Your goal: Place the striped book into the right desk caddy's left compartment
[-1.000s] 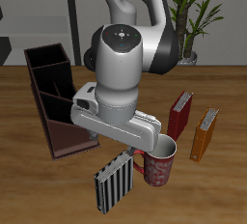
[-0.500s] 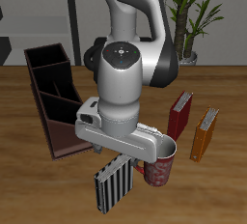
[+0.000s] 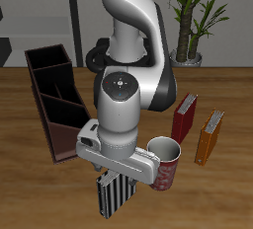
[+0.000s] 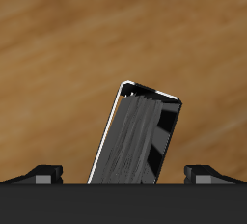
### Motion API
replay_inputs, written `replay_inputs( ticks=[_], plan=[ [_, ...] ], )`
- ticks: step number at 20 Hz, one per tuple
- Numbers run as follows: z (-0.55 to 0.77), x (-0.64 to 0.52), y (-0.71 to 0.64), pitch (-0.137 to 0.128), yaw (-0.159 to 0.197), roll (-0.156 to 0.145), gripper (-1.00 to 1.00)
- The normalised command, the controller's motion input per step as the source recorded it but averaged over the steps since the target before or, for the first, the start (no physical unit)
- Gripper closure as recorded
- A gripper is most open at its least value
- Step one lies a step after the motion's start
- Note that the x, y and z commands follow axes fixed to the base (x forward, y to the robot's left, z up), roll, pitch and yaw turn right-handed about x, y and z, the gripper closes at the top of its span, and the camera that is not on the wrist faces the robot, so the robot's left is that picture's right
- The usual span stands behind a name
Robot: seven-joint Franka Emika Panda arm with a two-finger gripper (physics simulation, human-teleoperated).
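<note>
Two fingertips of the open tool (image 4: pixel 123 174) flank the upright striped book (image 3: pixel 115 192) at the counter's (image 3: pixel 232 189) front edge, ungripped, well apart from the caddy (image 3: pixel 54 97), apparently lining up a grasp.

Reaching down low at lower centre of the exterior frame, white wrist housing pointing straight downward. Gripper (image 4: pixel 123 173) spread wide, fingers (image 4: pixel 45 173) set apart, nothing pinched between them, fingertips visible below the hand from outside.
</note>
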Motion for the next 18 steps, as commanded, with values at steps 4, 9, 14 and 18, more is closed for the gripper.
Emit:
replay_inputs(
  ticks=[4, 9, 14, 18],
  plan=[
    [-0.2, 0.0, -0.09, 0.027, -0.032, -0.007, 1.0],
    [0.05, -0.04, -0.15, -0.006, -0.01, -0.018, 1.0],
    [0.38, -0.12, -0.13, -0.057, 0.037, -0.007, 1.0],
    [0.63, -0.18, -0.18, -0.059, -0.012, -0.021, 1.0]
  ],
)
